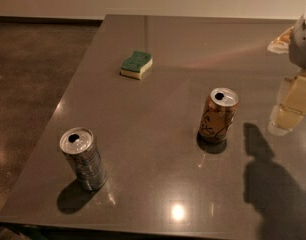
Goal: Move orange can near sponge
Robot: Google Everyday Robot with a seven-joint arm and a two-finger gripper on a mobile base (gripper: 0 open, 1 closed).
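Note:
The orange can (217,115) stands upright on the grey table (158,159), right of the middle, with dark line drawings on its side and an opened silver top. The sponge (136,64), green top over a pale yellow base, lies flat farther back and to the left, well apart from the can. My gripper (289,115) hangs at the right edge of the view, to the right of the orange can, apart from it and well above the table. It holds nothing that I can see. Its shadow falls on the table in front of it.
A silver-grey can (83,158) stands upright near the front left corner of the table. One pale finger of my gripper shows at the back right, partly behind my arm. The table's left edge drops to a brown floor (28,84). A wall runs behind.

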